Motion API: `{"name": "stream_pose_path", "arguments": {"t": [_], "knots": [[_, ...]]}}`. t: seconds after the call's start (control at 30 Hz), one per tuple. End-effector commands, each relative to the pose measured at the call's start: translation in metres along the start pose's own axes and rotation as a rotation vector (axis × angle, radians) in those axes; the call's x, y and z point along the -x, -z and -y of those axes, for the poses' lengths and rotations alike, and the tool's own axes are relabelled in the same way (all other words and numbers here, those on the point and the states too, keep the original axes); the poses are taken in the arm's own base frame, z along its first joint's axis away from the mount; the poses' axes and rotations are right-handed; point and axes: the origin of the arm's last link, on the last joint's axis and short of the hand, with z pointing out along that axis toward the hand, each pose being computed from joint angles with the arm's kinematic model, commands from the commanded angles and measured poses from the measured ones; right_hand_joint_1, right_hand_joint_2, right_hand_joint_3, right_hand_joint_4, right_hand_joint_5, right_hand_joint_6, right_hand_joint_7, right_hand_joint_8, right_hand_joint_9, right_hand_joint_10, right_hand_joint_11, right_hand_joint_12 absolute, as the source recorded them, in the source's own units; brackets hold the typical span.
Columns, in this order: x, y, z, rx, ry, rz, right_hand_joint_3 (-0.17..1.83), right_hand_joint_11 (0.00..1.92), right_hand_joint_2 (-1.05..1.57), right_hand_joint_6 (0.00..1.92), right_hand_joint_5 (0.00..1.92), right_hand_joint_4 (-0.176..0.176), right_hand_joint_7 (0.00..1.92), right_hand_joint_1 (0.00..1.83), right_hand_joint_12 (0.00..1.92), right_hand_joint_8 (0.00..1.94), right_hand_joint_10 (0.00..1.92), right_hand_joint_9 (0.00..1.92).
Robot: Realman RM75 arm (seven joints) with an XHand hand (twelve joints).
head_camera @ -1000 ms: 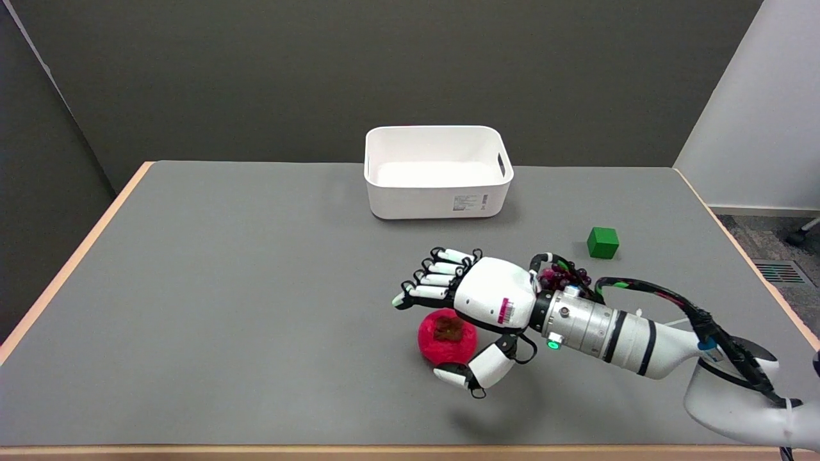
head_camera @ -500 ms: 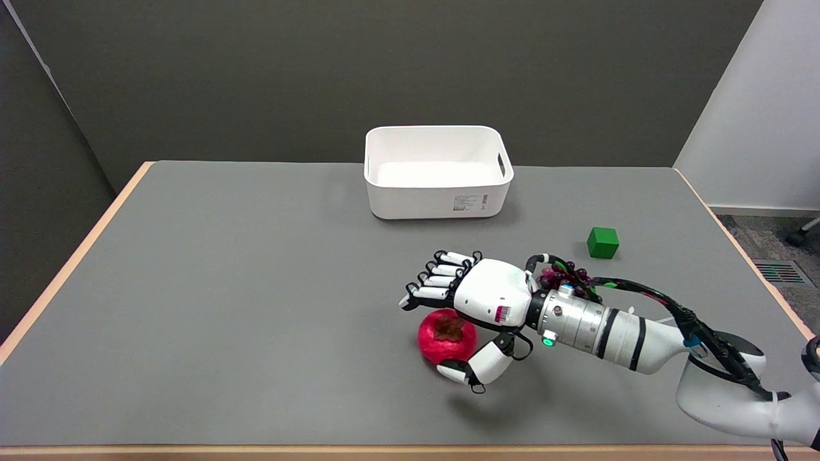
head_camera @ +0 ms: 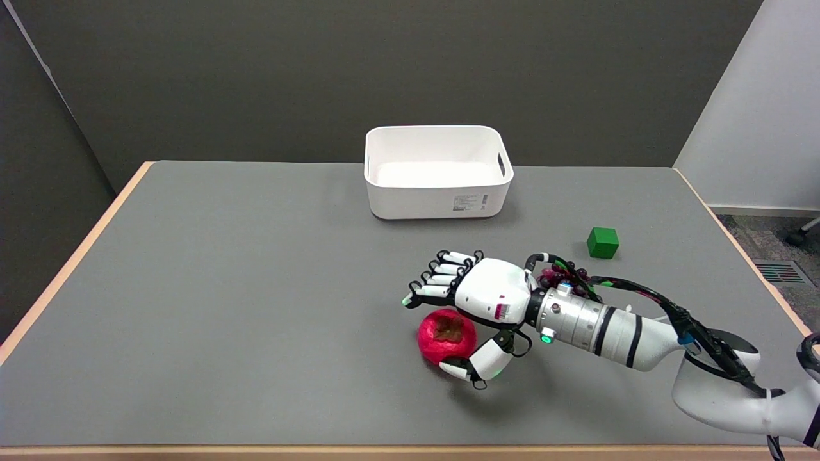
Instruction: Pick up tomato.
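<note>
Table (head_camera: 256, 288) carries all: a white bin (head_camera: 438, 192) at the far middle, and the tomato (head_camera: 446, 335) near the front, right of centre. Right hand (head_camera: 477, 304) hovers spread over the tomato, fingers (head_camera: 442, 279) on its far side, thumb at its near right, nothing gripped. A good grasp, I judge, means lowering further so fingers and thumb close from opposite sides. A green cube (head_camera: 603, 242) sits well apart, far right.
</note>
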Motion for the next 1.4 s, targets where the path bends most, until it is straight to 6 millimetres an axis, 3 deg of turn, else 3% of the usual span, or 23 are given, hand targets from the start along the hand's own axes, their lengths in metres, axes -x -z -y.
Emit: {"name": "stream_pose_path", "arguments": {"t": [0.03,0.43,0.5,0.63,0.7,0.9,0.93,1.0,1.03,1.27,1.37,1.4], "knots": [[0.005,-0.001,-0.006,0.022,-0.019,0.017,0.91,0.04,0.57,0.54,0.28,0.064,0.37,0.55,1.25,0.44,0.79,0.22],[0.01,0.001,-0.007,0.028,-0.027,0.032,0.88,0.06,0.59,0.53,0.29,0.064,0.39,0.55,1.25,0.41,0.8,0.22],[0.011,0.001,-0.008,0.03,-0.026,0.033,0.95,0.12,0.58,0.56,0.28,0.064,0.38,0.52,1.26,0.47,0.82,0.27],[0.01,0.001,-0.01,0.031,-0.022,0.03,0.92,0.23,0.6,0.57,0.32,0.055,0.46,0.69,1.43,0.49,0.97,0.35],[0.011,0.001,-0.01,0.03,-0.02,0.031,0.94,0.35,0.62,0.68,0.36,0.056,0.54,0.81,1.58,0.6,1.06,0.46],[0.009,0.001,-0.012,0.028,-0.009,0.023,0.94,0.54,0.69,1.03,0.48,0.059,0.71,0.94,1.7,0.94,1.28,0.67],[0.009,0.001,-0.012,0.028,-0.01,0.022,0.88,0.55,0.73,1.09,0.5,0.045,0.74,0.96,1.71,1.01,1.29,0.69],[0.009,0.001,-0.012,0.025,-0.007,0.018,0.21,0.57,1.16,1.49,0.57,-0.092,0.85,1.16,1.76,1.32,1.33,0.75],[0.008,0.0,-0.013,0.026,-0.002,0.018,0.16,0.59,1.18,1.51,0.58,-0.1,0.86,1.18,1.73,1.33,1.32,0.77],[0.0,0.0,-0.018,0.026,0.068,-0.003,0.32,0.71,1.09,1.45,0.63,-0.104,0.88,1.18,1.73,1.38,1.4,0.87],[-0.006,0.001,-0.023,0.039,0.076,-0.022,0.32,0.7,1.11,1.46,0.69,-0.176,0.74,1.19,1.78,1.47,1.48,0.89],[-0.007,0.001,-0.024,0.041,0.077,-0.025,0.34,0.73,1.1,1.46,0.7,-0.176,0.74,1.19,1.82,1.47,1.5,0.89]]}}
